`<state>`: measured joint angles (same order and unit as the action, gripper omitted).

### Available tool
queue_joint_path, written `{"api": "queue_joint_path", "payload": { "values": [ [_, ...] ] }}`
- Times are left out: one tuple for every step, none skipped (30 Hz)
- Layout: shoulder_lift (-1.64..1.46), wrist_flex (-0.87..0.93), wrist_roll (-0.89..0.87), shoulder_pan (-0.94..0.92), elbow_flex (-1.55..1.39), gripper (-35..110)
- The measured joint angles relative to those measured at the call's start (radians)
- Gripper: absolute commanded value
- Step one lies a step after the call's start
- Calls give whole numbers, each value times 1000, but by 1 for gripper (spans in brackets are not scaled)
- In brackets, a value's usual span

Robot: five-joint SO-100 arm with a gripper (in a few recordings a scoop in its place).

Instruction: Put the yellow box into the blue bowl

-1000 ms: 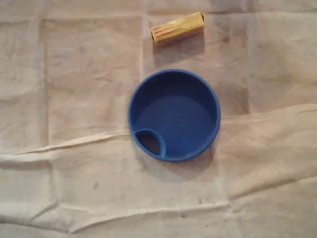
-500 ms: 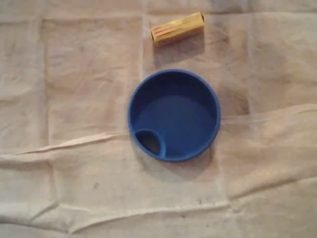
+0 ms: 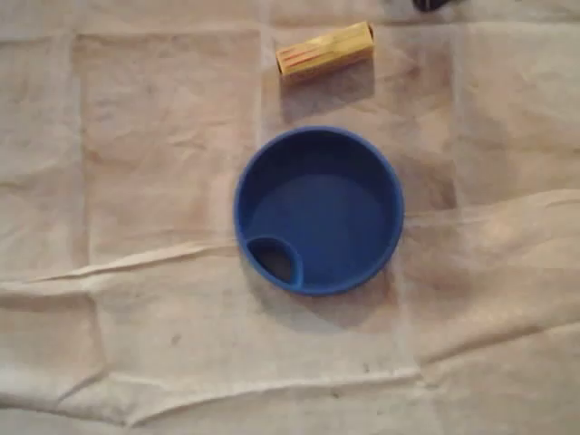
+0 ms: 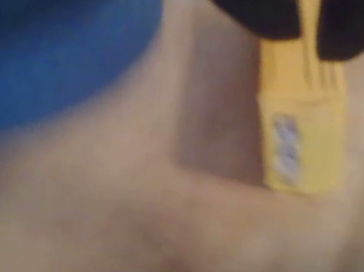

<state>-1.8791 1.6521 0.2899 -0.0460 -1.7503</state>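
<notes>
claw (image 3: 433,4): dark tip at top edge of overhead view; open or closed cannot tell, wrist view blurred | yellow box (image 3: 324,51): flat on cloth-covered table (image 3: 136,136), near claw to its left, not touching | blue bowl (image 3: 319,210): beyond box from claw, box outside it

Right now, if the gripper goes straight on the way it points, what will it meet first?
Probably the box, straight ahead in the wrist view; the bowl lies off to the left. Blur makes depth unclear.
</notes>
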Motion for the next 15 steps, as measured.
{"api": "queue_joint_path", "payload": {
  "values": [
    [5, 0, 32, -18, 0, 0],
    [9, 0, 69, -38, 0, 0],
    [12, -2, 104, -60, 0, 0],
    [15, -2, 135, -83, 0, 0],
    [17, 0, 166, -101, 0, 0],
    [23, 0, 195, -118, 0, 0],
    [28, -2, 227, -130, 0, 0],
    [29, -3, 256, -147, 0, 0],
    [29, -3, 284, -169, 0, 0],
    [29, -3, 310, -193, 0, 0],
    [29, -2, 331, -216, 0, 0],
    [29, -3, 351, -238, 0, 0],
    [29, -5, 368, -253, 0, 0],
    [29, -3, 380, -268, 0, 2],
    [29, -2, 388, -276, 0, 3]
  ]
}}
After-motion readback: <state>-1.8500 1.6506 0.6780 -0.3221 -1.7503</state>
